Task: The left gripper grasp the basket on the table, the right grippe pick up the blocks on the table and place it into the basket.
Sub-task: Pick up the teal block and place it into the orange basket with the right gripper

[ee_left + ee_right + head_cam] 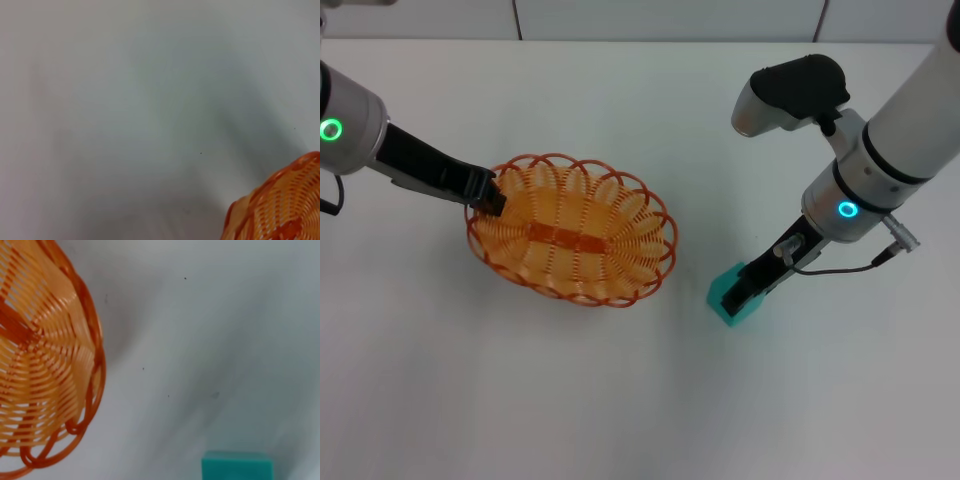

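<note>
The orange basket is held above the white worktop, left of centre. Its left rim is gripped by the left pincer, closed on the wire loops. The teal block lies on the worktop just right of the basket, apart from it. The right pincer is lowered onto the block; its opening cannot be told.
</note>
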Available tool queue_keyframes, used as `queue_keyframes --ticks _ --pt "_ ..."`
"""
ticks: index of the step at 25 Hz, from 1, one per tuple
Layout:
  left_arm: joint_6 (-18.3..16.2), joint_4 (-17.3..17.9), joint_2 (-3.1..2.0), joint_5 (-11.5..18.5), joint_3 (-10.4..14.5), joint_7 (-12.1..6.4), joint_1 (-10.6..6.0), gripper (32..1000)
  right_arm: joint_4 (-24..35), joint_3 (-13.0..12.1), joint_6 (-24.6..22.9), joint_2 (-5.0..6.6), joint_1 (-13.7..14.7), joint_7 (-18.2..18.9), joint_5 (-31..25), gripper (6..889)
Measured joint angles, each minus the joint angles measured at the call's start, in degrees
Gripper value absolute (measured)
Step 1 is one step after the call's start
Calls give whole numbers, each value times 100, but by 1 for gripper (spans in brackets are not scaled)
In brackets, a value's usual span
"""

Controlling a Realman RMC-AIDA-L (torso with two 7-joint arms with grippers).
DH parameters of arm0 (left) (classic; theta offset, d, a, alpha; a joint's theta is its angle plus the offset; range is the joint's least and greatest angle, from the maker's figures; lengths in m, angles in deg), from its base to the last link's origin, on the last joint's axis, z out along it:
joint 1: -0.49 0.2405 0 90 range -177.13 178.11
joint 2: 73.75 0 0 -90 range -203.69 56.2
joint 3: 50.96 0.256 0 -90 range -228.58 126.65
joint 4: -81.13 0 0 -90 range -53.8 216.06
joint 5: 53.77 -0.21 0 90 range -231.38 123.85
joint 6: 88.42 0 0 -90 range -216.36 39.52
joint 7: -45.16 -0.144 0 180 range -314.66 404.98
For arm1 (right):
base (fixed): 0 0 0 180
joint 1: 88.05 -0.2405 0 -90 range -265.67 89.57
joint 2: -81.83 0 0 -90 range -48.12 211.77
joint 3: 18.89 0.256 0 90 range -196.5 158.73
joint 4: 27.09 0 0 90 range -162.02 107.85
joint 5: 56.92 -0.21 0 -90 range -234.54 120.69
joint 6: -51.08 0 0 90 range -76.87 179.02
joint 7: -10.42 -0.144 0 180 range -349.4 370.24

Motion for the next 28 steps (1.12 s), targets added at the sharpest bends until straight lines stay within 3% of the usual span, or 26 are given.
queue_keyframes --ticks 4,7,15,20,22,28 --pt "8 0 -8 0 -4 -8 36 78 279 -2 -31 -5 112 -37 0 548" --pt "12 0 -11 0 -21 -14 53 78 836 -82 -165 -9 416 -199 7 547" --pt "22 0 -21 -4 -58 -17 85 78 1707 -47 -363 0 851 -321 46 538" --pt "37 -11 -22 -10 -65 -17 94 77 2564 20 -464 63 1351 -477 26 532" --pt "43 -12 -22 -10 -69 -18 97 77 3041 152 -547 133 1560 -553 40 531" --pt "51 -15 -22 -9 -71 -25 123 77 4511 778 -955 204 1997 -616 119 531"
